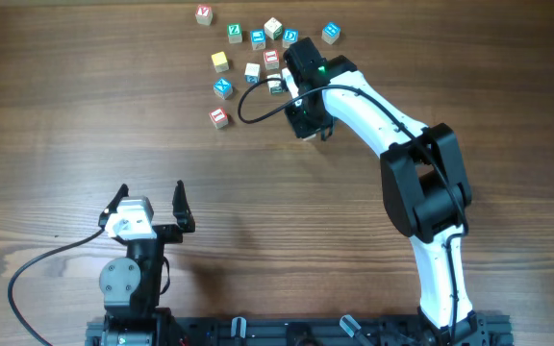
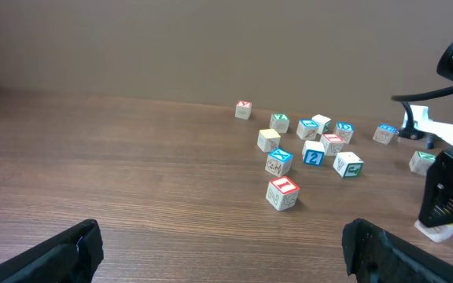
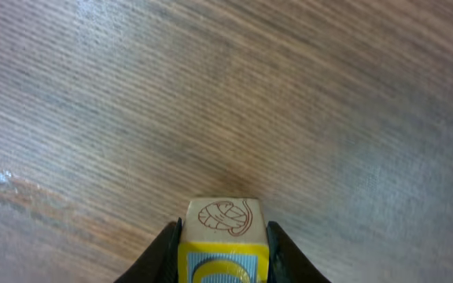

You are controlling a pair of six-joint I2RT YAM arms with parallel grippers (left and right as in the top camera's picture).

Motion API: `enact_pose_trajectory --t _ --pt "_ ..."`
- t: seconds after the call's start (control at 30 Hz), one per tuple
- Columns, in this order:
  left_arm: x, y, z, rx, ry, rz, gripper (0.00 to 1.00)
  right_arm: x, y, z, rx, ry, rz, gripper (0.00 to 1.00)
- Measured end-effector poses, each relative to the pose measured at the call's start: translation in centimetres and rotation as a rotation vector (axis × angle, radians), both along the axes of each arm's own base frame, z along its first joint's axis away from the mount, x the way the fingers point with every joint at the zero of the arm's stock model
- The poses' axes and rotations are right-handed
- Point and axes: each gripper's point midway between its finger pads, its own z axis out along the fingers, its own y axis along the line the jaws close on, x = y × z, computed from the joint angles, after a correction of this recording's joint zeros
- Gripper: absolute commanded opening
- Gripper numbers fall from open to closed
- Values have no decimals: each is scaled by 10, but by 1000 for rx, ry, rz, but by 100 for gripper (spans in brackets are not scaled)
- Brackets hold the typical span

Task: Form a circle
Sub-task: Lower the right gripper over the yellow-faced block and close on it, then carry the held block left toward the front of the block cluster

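so the right gripper (image 3: 223,245) is clamped on a wooden cube (image 3: 220,218), fingers snug against both its sides; the cube shows a yellow-edged blue face toward the camera and a brown leaf-ish doodle on the face above it, with bare wooden table (image 1: 65,115) behind; the letter cubes (image 1: 252,71) aren't in a ring yet, they sit in a loose scatter at the far side of the table, right by that arm's wrist; the yellow cube (image 1: 220,61), blue-topped cube (image 1: 222,87) and red-topped cube (image 1: 219,117) run in a rough line down the bunch's left edge, not touching; left gripper (image 1: 150,204) sits at the near side, well apart from the cubes, jaws spread wide and empty
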Motion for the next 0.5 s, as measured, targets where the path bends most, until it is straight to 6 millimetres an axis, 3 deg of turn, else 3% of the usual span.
enact_pose_trajectory --t 0.13,0.33,0.5 --pt "0 0 0 0 0 0 100 -4 -2 22 16 -9 -52 23" --pt "0 0 0 0 0 0 100 -18 -1 82 95 -33 -100 23" --pt "0 0 0 0 0 0 100 -32 0 90 121 20 -159 23"
